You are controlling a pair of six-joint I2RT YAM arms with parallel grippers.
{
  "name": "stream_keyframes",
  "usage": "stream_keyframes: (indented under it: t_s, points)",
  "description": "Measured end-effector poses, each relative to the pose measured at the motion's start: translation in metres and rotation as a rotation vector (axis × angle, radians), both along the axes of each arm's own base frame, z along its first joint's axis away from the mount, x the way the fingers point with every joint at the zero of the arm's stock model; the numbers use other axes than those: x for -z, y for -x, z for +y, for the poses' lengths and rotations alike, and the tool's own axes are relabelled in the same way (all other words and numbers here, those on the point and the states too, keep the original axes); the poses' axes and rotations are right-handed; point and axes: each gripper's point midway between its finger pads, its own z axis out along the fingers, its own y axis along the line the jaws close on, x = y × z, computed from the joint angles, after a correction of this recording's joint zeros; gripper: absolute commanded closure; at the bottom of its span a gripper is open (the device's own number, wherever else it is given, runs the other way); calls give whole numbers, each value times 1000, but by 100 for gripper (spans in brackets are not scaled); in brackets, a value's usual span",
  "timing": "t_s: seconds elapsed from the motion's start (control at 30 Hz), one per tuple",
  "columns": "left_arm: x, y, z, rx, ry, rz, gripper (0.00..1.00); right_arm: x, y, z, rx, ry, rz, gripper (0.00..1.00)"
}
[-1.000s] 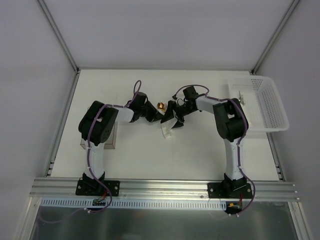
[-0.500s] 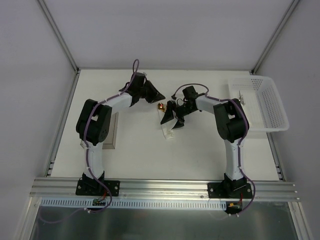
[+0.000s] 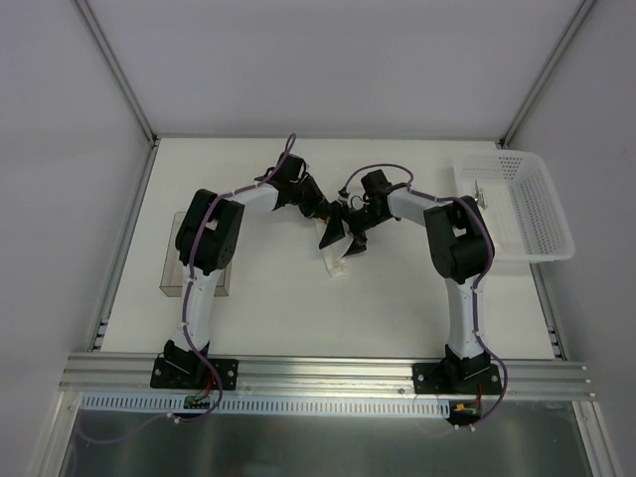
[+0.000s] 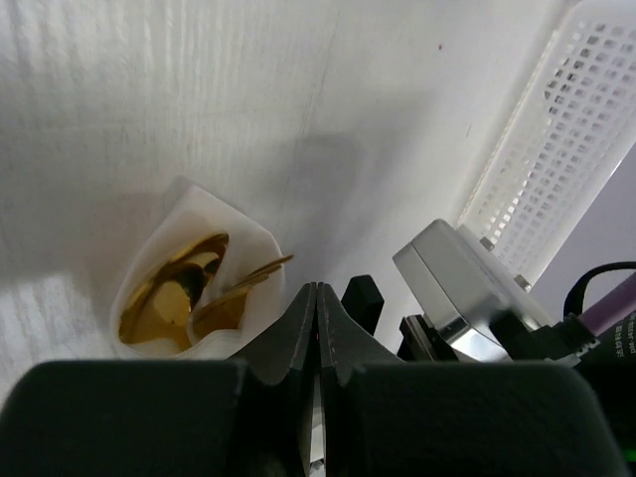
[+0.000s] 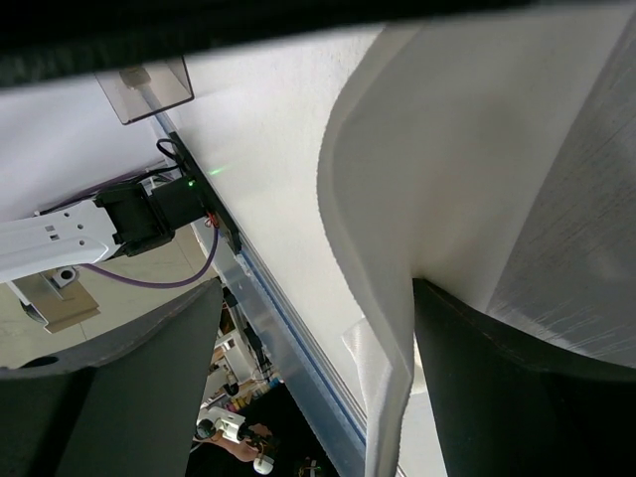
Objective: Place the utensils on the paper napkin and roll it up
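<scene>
The napkin (image 3: 336,262) is a white roll at the middle of the top view. Its upper part is hidden under the right gripper (image 3: 343,235), and its long axis runs roughly up-down. In the left wrist view its open end sits lower left, showing the gold utensils (image 4: 177,291), with their handles hidden. The left gripper (image 4: 316,303) is pressed together, holding nothing. The right gripper's fingers (image 5: 109,397) are spread, with loose paper between them.

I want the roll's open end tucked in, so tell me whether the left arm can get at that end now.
Probably yes. The left gripper, shut, sits right beside the open end of the paper napkin, where the utensils show, with nothing between. The right gripper straddles the roll farther along.
</scene>
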Motion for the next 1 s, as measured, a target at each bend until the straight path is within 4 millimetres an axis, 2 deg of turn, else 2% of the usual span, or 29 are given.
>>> stream_keyframes:
  t_s: [0.3, 0.5, 0.6, 0.77, 1.0]
  points:
    - [1, 16, -4, 72, 13, 18, 100, 0, 0, -1, -6, 20, -5, 18]
    - [16, 33, 4, 119, -13, 36, 100, 0, 1, -2, -12, 34, -10, 18]
    - [16, 39, 13, 131, -29, 33, 100, 0, 1, -3, -14, 40, -11, 18]
    - [-1, 41, 29, 136, -40, -6, 100, 0, 1, -3, -16, 54, -13, 18]
    - [-25, 35, 34, 170, -11, -86, 100, 0, 2, -3, -28, 72, -25, 18]
